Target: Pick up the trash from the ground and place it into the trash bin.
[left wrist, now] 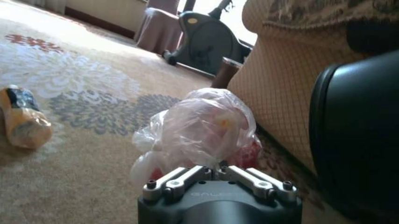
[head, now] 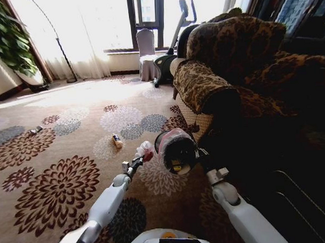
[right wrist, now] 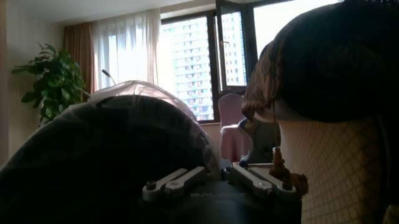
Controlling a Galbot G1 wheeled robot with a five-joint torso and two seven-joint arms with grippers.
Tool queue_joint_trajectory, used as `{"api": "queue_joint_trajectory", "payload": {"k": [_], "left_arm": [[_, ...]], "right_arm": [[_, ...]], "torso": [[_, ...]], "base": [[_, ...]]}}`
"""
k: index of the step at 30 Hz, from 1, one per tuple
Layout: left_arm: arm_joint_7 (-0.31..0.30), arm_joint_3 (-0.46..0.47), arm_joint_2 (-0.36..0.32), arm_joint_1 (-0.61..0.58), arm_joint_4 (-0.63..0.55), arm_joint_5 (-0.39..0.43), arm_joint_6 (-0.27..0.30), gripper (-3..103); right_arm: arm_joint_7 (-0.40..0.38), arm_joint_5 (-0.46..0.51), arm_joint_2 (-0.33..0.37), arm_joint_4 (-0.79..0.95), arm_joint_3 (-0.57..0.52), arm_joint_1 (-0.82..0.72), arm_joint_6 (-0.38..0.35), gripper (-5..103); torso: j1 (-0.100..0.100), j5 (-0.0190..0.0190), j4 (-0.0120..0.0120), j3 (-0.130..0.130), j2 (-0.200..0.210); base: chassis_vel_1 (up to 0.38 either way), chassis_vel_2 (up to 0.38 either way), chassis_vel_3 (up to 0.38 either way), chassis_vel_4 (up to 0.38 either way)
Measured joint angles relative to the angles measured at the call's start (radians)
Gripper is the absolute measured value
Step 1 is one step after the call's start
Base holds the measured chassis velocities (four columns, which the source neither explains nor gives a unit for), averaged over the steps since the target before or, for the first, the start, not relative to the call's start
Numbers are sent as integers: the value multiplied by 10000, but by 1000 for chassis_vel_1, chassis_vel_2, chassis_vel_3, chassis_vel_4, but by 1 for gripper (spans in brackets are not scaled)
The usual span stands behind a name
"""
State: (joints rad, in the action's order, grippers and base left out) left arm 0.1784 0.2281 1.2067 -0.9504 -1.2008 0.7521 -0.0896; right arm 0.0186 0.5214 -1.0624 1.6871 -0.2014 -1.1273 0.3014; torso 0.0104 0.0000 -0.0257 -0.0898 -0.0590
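Left gripper (left wrist: 218,173): jaws clamped on a crumpled clear plastic wad with red bits (left wrist: 203,133), held beside the trash bin (head: 176,149). Right gripper (right wrist: 218,179): jaws closed against the bin's black wall, bin tipped off the carpet (head: 57,157). Yellowish bottle (head: 117,140): lying on carpet beyond. Sofa (head: 241,71): alongside bin.

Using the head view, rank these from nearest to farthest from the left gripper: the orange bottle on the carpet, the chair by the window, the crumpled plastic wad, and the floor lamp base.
1. The crumpled plastic wad, right at the left gripper tip, beside the trash bin.
2. The orange bottle, on the carpet just beyond, to the robot's left.
3. The chair by the window and the floor lamp base, both far back; too close to call.
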Motion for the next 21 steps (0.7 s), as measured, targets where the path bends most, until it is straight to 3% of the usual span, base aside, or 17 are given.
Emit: {"api": "queue_joint_trajectory", "payload": {"k": [3, 5, 6, 7, 8, 9, 11, 12, 15, 16, 21], "left_arm": [[-167, 667, -64, -804, -1164, 723, 108, 0], [-70, 1189, -38, -1391, -1881, 1113, 36, 0], [408, 1568, 98, -1790, -2566, 1609, -177, 0], [408, 1568, 98, -1790, -2566, 1609, -177, 0], [750, 1849, 187, -2077, -3041, 1957, -283, 0], [1056, 2162, 256, -2447, -3462, 2288, -350, 0], [1853, 2890, 357, -3457, -4561, 2987, -413, 0], [1853, 2890, 357, -3457, -4561, 2987, -413, 0], [2785, 3437, 345, -4283, -5588, 3418, -462, 0], [3380, 3557, 295, -4623, -6251, 3643, -471, 0], [4207, 3195, 179, -4770, -7480, 3654, -320, 0]], "right_arm": [[-6, 24, -34, -379, 117, 398, -7, 0], [-11, 35, -77, -623, 159, 645, -14, 0], [0, 18, -124, -699, 13, 639, -14, 0], [0, 18, -124, -699, 13, 639, -14, 0], [4, 10, -149, -762, -26, 652, -4, 0], [1, 18, -191, -877, -28, 754, 0, 0], [-13, 48, -251, -1249, 151, 1142, 0, 0], [-13, 48, -251, -1249, 151, 1142, 0, 0], [-4, 47, -355, -1722, 434, 1618, 0, 0], [-4, 39, -401, -1973, 587, 1893, 0, 0], [-2, -91, -464, -2393, 852, 2302, 22, 0]], "torso": [[0, -2, 2, 0, 0], [0, 6, -10, 0, 0], [0, 0, -11, -1, 0], [0, 0, -11, -1, 0], [0, -5, 7, 1, 0], [0, -1, 10, 2, -1], [0, -3, 4, 0, 0], [0, -3, 4, 0, 0], [-1, 7, -10, 0, 0], [0, -4, -10, 1, 0], [0, 3, 0, 1, 0]], "base": [[0, 0, 0, 0], [0, 0, 0, 0], [0, 0, 0, 0], [0, 0, 0, 0], [0, 0, 0, 0], [0, 0, 0, 0], [0, 0, 0, 0], [0, 0, 0, 0], [0, 0, 0, 0], [0, 0, 0, 0], [0, 0, 0, 0]]}}
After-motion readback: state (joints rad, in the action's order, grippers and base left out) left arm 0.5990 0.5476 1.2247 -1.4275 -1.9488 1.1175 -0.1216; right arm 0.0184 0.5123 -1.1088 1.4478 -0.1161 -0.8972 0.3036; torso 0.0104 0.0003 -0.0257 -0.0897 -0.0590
